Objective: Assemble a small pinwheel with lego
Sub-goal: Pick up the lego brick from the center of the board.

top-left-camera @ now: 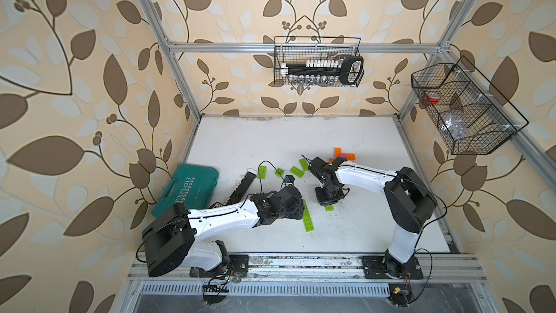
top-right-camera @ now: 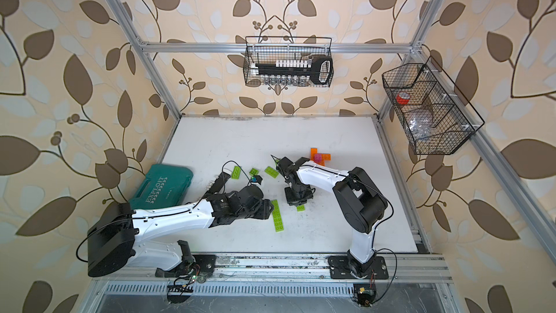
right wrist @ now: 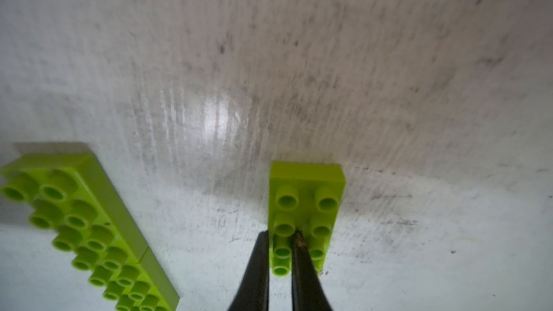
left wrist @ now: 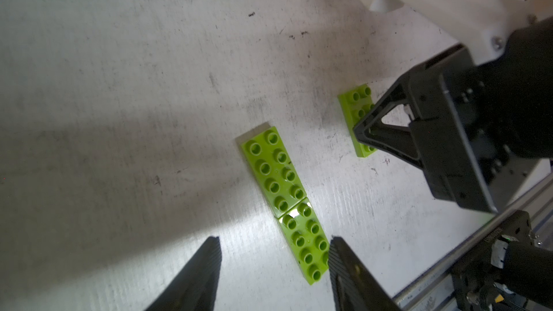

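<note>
- Here, with the far wall as twelve in both top views, the right pincer (right wrist: pixel 280 237) stands tip-down near the middle of the table (top-left-camera: pixel 270 137).
- Its jaws are almost closed, nipping one row of studs at the end of a short brick (right wrist: pixel 305 201), lime, which lies flat on the table.
- The free part of that brick shows at six o'clock of the pincer's body.
- The left pincer (left wrist: pixel 273 246) sits at about nine o'clock of the right one, jaws apart, gripping nothing.
- A lime strip (left wrist: pixel 284 198), two bricks end to end, lies flat with one end between those open jaws, close against one finger (left wrist: pixel 344 264); I cannot tell whether they touch.
- The strip lies near the short brick but apart from it, at eight o'clock of it.
- More lime bricks (top-left-camera: pixel 296 171) lie scattered at ten o'clock of the table's middle.
- Orange bricks (top-left-camera: pixel 338 151) with a pink brick (top-left-camera: pixel 342 155) on them lie at one o'clock.
- A teal case (top-left-camera: pixel 186 189) lies at the nine o'clock edge.
</note>
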{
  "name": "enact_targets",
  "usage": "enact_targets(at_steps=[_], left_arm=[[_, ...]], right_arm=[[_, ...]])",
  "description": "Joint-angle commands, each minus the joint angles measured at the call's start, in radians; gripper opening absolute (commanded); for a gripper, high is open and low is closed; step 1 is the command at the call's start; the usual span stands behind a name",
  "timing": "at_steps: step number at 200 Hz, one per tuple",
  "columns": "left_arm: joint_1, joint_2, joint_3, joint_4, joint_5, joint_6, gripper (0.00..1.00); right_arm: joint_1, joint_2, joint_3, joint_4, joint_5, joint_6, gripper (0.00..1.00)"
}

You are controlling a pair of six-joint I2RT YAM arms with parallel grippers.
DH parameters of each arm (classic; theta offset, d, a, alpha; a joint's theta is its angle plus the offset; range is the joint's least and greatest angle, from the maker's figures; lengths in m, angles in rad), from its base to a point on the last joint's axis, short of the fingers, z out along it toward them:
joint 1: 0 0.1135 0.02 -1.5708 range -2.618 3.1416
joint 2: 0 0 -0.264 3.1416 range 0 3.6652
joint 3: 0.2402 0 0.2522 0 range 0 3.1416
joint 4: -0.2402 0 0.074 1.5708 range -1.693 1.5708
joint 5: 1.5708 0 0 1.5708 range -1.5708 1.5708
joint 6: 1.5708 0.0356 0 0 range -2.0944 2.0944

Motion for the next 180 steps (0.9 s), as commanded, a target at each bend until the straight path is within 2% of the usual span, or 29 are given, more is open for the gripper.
enact_targets(at_steps=[1,60,119,173,180], left_arm=[[0.011,-0.02,0.017,-0.004,-0.023,0.012,0.6],[0.019,-0.026,0.017,-0.002,-0.01,0.013,0.59],[0.053,-0.042,0.002,0.019,0.028,0.002,0.59],[0.127,-0.067,-0.058,0.091,0.127,-0.048,0.6],[0.145,-0.074,-0.079,0.11,0.15,-0.058,0.59]], right_arm=[[0.007,0.03,-0.004,-0.02,-0.01,0.016,0.11],[-0.046,0.022,-0.068,0.051,-0.092,0.028,0.07],[-0.05,-0.001,-0.064,0.04,-0.078,0.008,0.07],[0.023,-0.071,-0.022,0.031,-0.044,-0.073,0.07],[0.057,-0.076,-0.017,0.031,-0.044,-0.085,0.07]])
